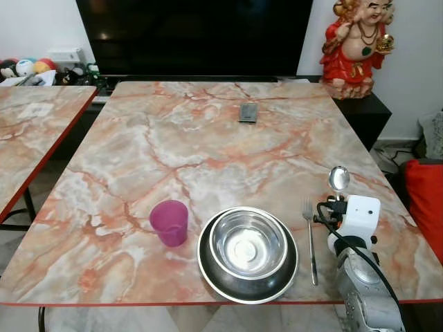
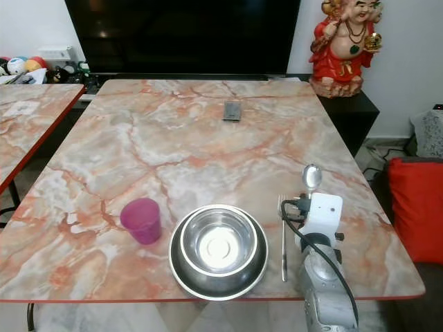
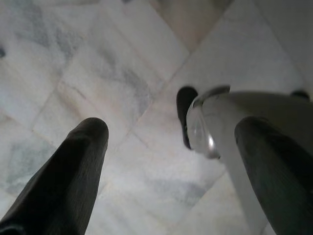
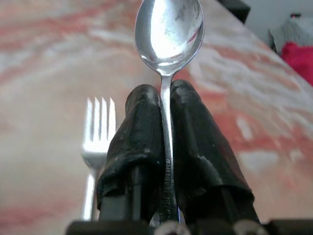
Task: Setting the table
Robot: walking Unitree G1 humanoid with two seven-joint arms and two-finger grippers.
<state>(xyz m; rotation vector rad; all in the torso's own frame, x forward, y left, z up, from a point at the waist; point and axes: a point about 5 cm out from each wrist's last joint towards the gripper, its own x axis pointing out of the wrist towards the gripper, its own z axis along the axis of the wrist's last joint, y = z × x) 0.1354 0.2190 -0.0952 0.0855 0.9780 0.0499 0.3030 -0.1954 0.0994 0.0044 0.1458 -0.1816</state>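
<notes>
A steel bowl (image 1: 248,243) rests inside a wider steel plate (image 1: 210,271) at the marble table's (image 1: 208,152) near edge. A pink cup (image 1: 169,222) stands just left of them. To their right lies a fork (image 1: 311,235), tines pointing away from me. My right gripper (image 4: 164,105) hovers just right of the fork, shut on the handle of a spoon (image 4: 169,36) whose bowl (image 1: 338,178) sticks out forward over the table. My left gripper (image 3: 171,142) hangs open over the pale tiled floor.
A small dark phone-like object (image 1: 248,112) lies at the table's far middle. A red figurine (image 1: 354,45) stands at the back right beside a black TV (image 1: 194,34). A second marble table (image 1: 31,131) is on the left, a red cushion (image 1: 426,200) on the right.
</notes>
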